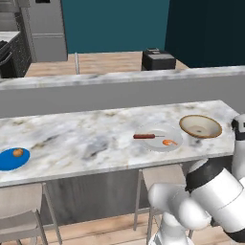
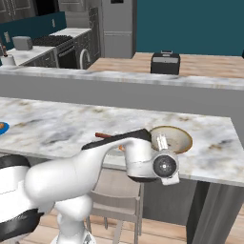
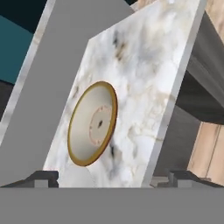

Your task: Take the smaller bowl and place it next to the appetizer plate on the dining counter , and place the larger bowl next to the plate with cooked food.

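Note:
The larger bowl (image 1: 201,126), cream inside with an orange-brown rim, rests upright near the right end of the dining counter (image 1: 91,131). Just left of it lies the plate with cooked food (image 1: 160,139), pale, bearing a reddish-brown piece. The bright-blue appetizer plate (image 1: 13,159) with its orange morsel sits far left. My gripper (image 2: 162,142) stands open and empty at the counter's front edge, right in front of the larger bowl (image 2: 172,138). In the hand view its tips (image 3: 114,178) frame that bowl (image 3: 93,124). The smaller bowl is out of view.
Pale stools (image 1: 161,178) (image 1: 19,210) stand under the counter's front edge. A higher grey ledge (image 1: 119,79) runs behind the counter, and a dark toaster (image 1: 158,59) sits beyond it. The counter's right end (image 2: 233,143) lies close to the bowl.

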